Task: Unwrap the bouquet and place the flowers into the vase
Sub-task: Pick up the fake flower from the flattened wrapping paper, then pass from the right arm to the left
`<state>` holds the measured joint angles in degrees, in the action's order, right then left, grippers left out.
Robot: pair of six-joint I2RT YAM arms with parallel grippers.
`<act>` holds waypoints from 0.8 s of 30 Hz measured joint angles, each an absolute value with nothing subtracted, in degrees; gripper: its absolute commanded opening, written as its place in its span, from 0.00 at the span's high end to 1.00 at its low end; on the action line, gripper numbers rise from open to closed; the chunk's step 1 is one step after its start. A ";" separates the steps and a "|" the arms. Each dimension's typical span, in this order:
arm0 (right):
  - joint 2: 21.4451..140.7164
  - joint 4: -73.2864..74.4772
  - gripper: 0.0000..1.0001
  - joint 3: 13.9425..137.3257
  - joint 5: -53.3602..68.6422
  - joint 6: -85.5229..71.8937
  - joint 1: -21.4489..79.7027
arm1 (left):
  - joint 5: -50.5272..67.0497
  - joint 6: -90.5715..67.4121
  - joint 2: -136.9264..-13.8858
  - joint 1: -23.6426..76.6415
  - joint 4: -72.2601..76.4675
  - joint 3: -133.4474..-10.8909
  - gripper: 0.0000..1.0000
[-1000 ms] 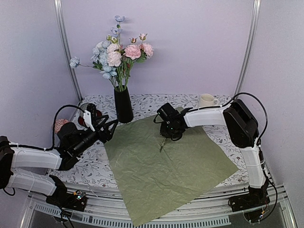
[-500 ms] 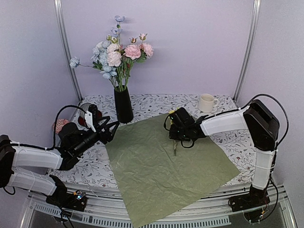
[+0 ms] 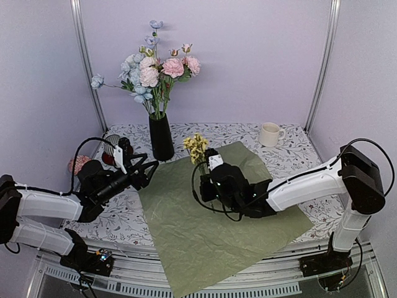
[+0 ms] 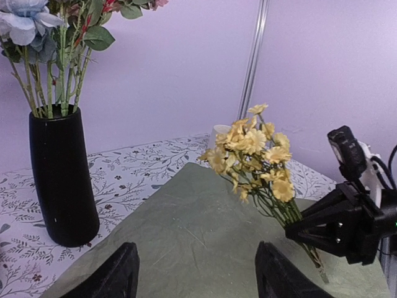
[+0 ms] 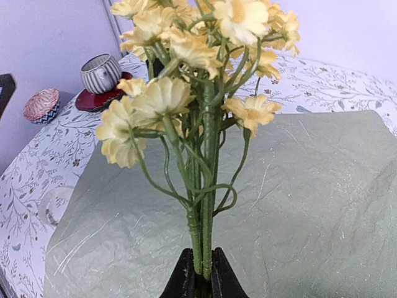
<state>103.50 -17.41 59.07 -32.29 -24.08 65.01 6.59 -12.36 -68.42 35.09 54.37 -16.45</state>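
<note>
Right wrist view: the right gripper [image 5: 201, 280] is clamped on the stems of the yellow flowers [image 5: 201, 118], blooms rising straight above its fingers, right of the vase [image 3: 160, 138] and apart from it. The left gripper [image 4: 197, 273], jaws parted and empty, hovers near the vase's front-left.

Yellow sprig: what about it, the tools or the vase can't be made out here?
Sprig stem end: right wrist view, buried between the right tool's shut fingers.
Left tool: left wrist view, lower fingers cut off by the bottom edge.
Blooms in the vase: left wrist view, cropped by the top edge.
</note>
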 measured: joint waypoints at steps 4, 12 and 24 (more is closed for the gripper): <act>99.22 -27.42 0.91 51.46 -30.89 -18.06 66.08 | 7.99 -12.49 -68.88 35.11 54.63 -16.47 0.34; 96.42 -40.32 0.92 47.05 -27.90 -13.45 65.89 | 10.55 -12.53 -69.12 35.24 55.64 -16.49 0.34; 99.09 -52.45 0.94 47.48 -21.30 -9.76 65.89 | 14.59 -12.75 -70.87 35.75 58.02 -16.58 0.34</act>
